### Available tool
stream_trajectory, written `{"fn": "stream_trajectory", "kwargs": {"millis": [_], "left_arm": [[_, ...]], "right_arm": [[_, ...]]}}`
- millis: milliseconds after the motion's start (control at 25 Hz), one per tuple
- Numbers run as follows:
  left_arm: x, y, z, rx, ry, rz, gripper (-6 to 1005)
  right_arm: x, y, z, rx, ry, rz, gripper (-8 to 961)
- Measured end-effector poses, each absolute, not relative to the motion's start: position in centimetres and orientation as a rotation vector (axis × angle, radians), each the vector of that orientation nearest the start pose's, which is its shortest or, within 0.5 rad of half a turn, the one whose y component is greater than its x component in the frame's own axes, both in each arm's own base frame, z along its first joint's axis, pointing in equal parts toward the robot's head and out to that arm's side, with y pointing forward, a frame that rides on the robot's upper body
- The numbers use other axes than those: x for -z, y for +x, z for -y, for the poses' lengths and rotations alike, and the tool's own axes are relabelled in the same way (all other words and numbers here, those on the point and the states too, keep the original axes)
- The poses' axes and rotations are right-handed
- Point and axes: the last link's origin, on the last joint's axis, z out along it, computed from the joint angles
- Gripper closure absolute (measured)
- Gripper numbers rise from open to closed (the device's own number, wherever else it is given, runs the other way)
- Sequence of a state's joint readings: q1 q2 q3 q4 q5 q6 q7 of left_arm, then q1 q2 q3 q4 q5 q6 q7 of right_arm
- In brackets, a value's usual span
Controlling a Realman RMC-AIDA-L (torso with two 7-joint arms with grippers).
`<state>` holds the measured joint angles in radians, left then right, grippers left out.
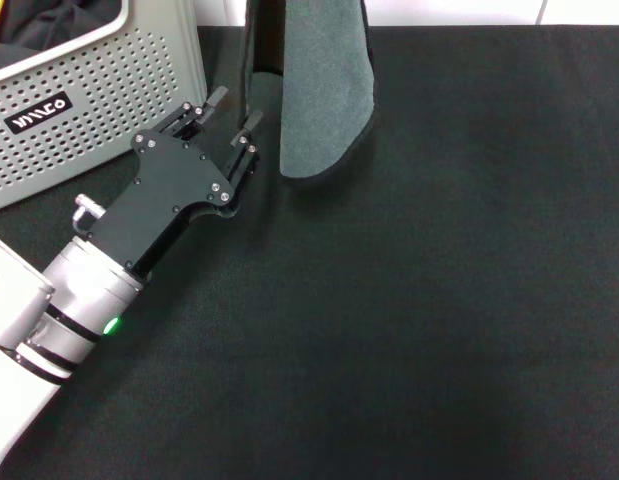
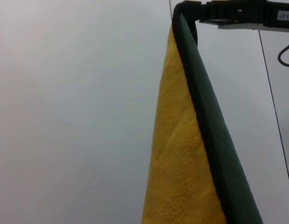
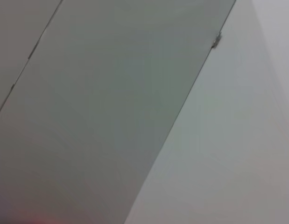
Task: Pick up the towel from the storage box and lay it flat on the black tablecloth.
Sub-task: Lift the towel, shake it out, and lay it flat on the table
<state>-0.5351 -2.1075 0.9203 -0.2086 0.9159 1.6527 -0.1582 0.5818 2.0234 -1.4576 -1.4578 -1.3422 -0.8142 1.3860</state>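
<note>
Towel (image 1: pixel 326 90) hangs down in the air, long and loose, over the far part of the black tablecloth (image 1: pixel 419 300). In the head view its grey-green side faces out, and its rounded bottom end looks very close to the cloth — whether it touches cannot be told. The top of the towel runs out of the picture there.

In the left wrist view the towel (image 2: pixel 181 177) shows both sides: yellow-orange on one face, grey-green on the other, with a black stitched edge between them. At its top corner a black claw, the right gripper (image 2: pixel 191 11), pinches it tight and holds it up.

Just beside the hanging towel, on the robot's left, is the left gripper (image 1: pixel 232 112). Its two fingers are spread apart and hold nothing. It sits well above the tablecloth, near the towel but not touching it.

Behind that arm stands the storage box (image 1: pixel 109 90), light grey with many small holes and a small black label. Something dark lies inside it.

The right wrist view shows only pale flat surfaces.
</note>
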Motion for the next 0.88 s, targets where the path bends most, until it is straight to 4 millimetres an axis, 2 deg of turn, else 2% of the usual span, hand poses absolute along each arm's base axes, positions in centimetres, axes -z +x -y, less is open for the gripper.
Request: {"fn": "stream_trajectory", "kwargs": {"millis": [360,640,880], "left_arm": [[5.19,-26.45,-27.60,1.051,-1.930,0.228,726],[4.99,-26.30,-27.44,1.071,-1.920,0.218,724],[5.05,-26.28,-27.36,1.069,-1.927,0.209,786]], "right_arm": [[-6.42,0.27,-38.30,-0.942,-2.248,0.391,920],[-6.64,0.51,-38.60,-0.936,-2.239,0.379,919],[-6.64,0.49,-38.59,-0.937,-2.238,0.381,917]]}}
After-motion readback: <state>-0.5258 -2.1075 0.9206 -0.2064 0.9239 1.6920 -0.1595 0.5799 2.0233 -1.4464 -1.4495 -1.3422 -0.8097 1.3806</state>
